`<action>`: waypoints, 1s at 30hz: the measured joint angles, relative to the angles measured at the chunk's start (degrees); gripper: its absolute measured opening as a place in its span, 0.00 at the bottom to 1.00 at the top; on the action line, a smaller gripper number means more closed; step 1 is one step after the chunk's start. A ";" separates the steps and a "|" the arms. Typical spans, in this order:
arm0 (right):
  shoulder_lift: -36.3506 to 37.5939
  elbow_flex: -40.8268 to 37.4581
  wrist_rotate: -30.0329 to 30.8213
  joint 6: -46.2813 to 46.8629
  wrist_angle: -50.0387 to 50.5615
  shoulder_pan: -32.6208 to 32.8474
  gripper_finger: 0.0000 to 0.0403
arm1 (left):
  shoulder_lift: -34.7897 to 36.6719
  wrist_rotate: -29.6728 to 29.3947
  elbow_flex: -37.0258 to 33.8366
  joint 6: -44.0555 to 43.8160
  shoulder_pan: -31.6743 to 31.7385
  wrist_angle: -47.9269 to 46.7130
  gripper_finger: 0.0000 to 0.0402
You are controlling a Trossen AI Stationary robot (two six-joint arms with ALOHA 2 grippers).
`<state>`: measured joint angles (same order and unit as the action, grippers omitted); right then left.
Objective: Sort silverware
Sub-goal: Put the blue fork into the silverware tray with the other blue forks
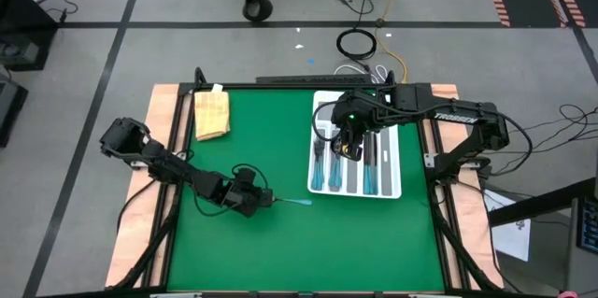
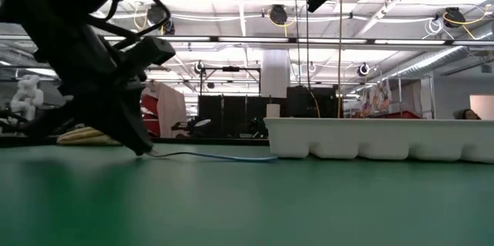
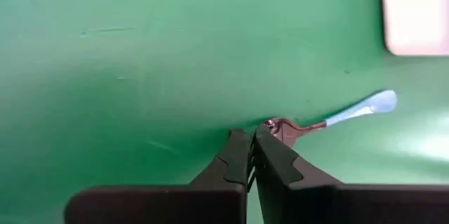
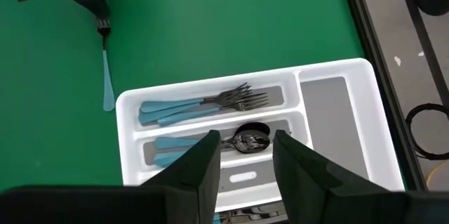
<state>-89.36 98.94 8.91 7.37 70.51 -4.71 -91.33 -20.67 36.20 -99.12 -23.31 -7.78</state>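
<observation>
The left gripper (image 1: 264, 201) sits low on the green mat (image 1: 252, 251), left of centre, its fingers pinched together on the dark metal head of a lone utensil (image 1: 297, 203). Its teal handle points right toward the tray (image 1: 392, 191). From the low view the piece lies nearly flat, handle end on the mat; whether it is a fork or a spoon is hard to tell.

The right gripper (image 4: 243, 155) hovers above the tray at the right, fingers spread and holding nothing. Below it, forks (image 4: 203, 104) fill one slot and spoons (image 4: 210, 147) the next.

The utensil looks light, stiff and thin, with a smooth head likely to slip or pivot in a narrow pinch. A hold nearer the neck, where head meets handle, would probably keep it from swinging when lifted.
</observation>
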 joint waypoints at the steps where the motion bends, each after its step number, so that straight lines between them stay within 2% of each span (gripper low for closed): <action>1: 0.00 0.00 0.00 -0.02 -0.02 0.00 0.29 | 0.60 0.67 0.12 0.99 0.19 0.04 0.02; 10: 0.00 0.00 0.02 -1.30 0.03 0.00 0.29 | 13.47 7.49 0.02 15.96 4.36 -1.95 0.00; 17: 0.37 0.04 2.05 -4.47 0.09 -0.62 0.29 | 22.50 15.39 3.45 34.39 14.76 -5.61 0.00; 20: 1.59 0.11 3.00 -6.50 0.16 -1.38 0.29 | 22.97 20.69 6.58 44.21 20.72 -5.72 0.00; 24: 4.11 0.11 8.01 -9.63 0.91 -2.91 0.29 | 21.75 26.46 11.28 57.01 28.38 -5.42 0.00; 27: 6.70 0.11 10.87 -11.16 0.85 -4.42 0.29 | 19.12 31.69 14.49 65.21 34.18 -6.15 0.00; 30: 8.95 0.13 11.06 -11.71 0.26 -6.09 0.29 | 15.27 38.72 18.36 72.32 39.13 -6.05 0.00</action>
<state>-80.42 99.06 19.97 -4.34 70.78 -10.80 -76.06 18.05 54.56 -26.80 15.82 -13.84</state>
